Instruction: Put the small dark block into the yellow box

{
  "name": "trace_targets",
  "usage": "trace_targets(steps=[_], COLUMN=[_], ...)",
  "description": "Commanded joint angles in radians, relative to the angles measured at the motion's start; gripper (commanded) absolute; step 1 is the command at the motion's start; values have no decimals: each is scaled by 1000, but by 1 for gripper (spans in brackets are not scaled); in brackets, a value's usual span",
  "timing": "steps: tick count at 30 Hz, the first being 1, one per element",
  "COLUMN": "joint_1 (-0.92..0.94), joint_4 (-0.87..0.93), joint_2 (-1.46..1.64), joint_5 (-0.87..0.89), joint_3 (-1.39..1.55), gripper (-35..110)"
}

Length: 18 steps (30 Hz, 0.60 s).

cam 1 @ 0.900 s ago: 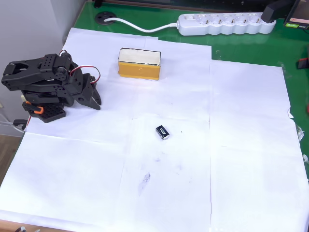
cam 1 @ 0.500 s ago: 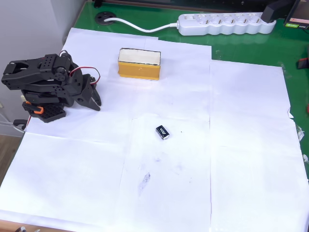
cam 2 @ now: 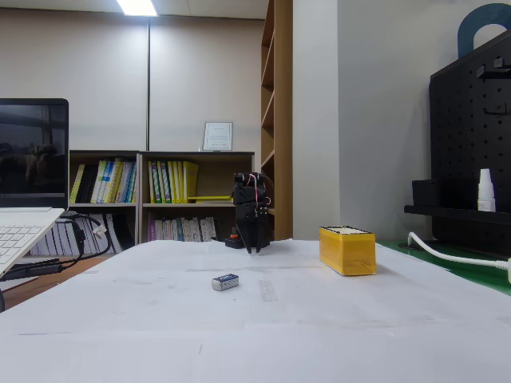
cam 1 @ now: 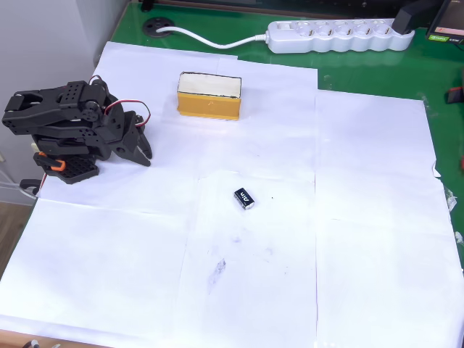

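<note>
1. The small dark block (cam 1: 244,198) lies flat on white paper (cam 1: 362,239) near the middle of the table in the overhead view, its top face showing white markings. In the fixed view it (cam 2: 225,282) sits low on the paper, a tiny rectangular shape.
2. The yellow box (cam 1: 209,96) stands well apart from it, toward the top of the overhead view: mustard walls, pale cream inside, thin dark rim.
3. The black arm sits folded at the left edge, and its gripper (cam 1: 143,151) points down at the paper, far from both things. Its jaws look pressed together and hold nothing.
4. Nothing has shifted over the last second: block, box and arm match the earlier pictures, so the reach toward the block has probably not begun.
5. A white power strip (cam 1: 337,35) lies on the green tabletop (cam 1: 377,72) beyond the paper.
</note>
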Motion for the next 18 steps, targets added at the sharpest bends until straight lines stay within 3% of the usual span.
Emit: trace_targets(steps=[1, 7, 18], joint_1=[26, 35, -52], joint_4=[77, -20, 244], joint_2=[-2, 330, 936], joint_5=[37, 52, 397], joint_3=[23, 276, 1108], gripper=[0, 0, 0])
